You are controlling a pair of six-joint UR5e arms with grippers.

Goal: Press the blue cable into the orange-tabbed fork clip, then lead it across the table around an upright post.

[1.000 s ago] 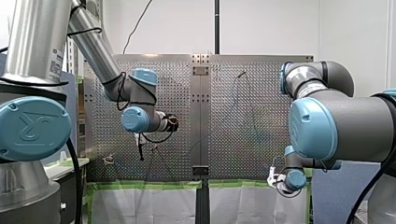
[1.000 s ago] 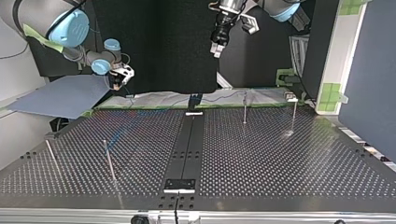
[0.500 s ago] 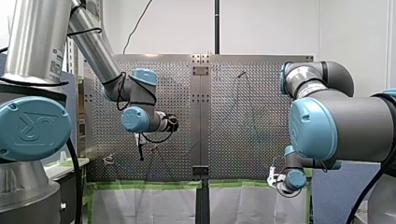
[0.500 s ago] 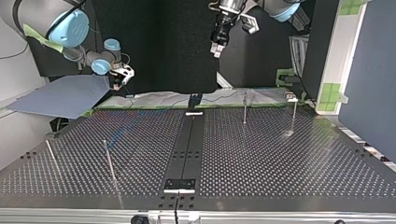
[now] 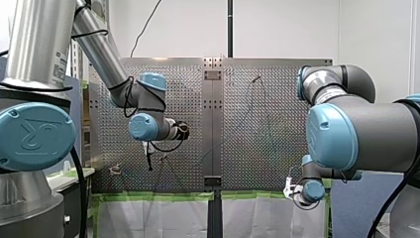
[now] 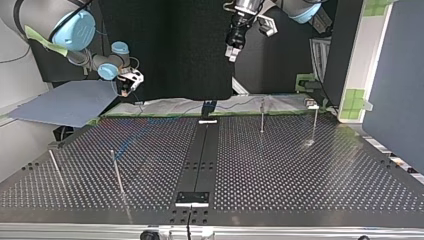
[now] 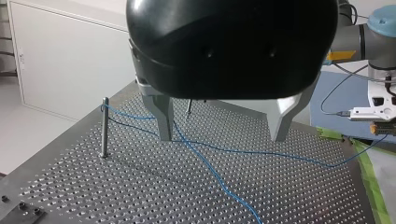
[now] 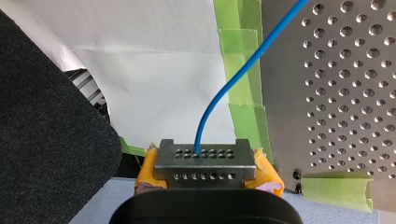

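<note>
Off the worktop's taped edge, my right gripper [image 8: 203, 156] is clamped on a metal block with rows of holes, from which the blue cable [image 8: 243, 70] comes out. The cable rises from between the gripper's yellow pads [image 8: 264, 165] and slants away over the green tape [image 8: 238, 42] towards the perforated worktop [image 8: 345, 93]. Further in, my left gripper [image 7: 223, 133] hangs above the worktop with its metal fingers spread wide and nothing between them. The cable runs over the holes beneath it, crossing itself near one finger, and one strand reaches the top of an upright post [image 7: 104, 126] standing near that finger.

I cannot pick out the orange-tabbed fork clip with any certainty, so whether the cable is seated in it is not clear. My reading is that the pressing step is not yet done: one end is secured, and the free arm is poised over the slack. The next move would call for my left gripper to drop straight down with the cable between its fingers and close on a single strand, clear of the crossing.

Against the frames from half a second and a second ago, nothing has shifted: both arms and the cable lie as they did.
</note>
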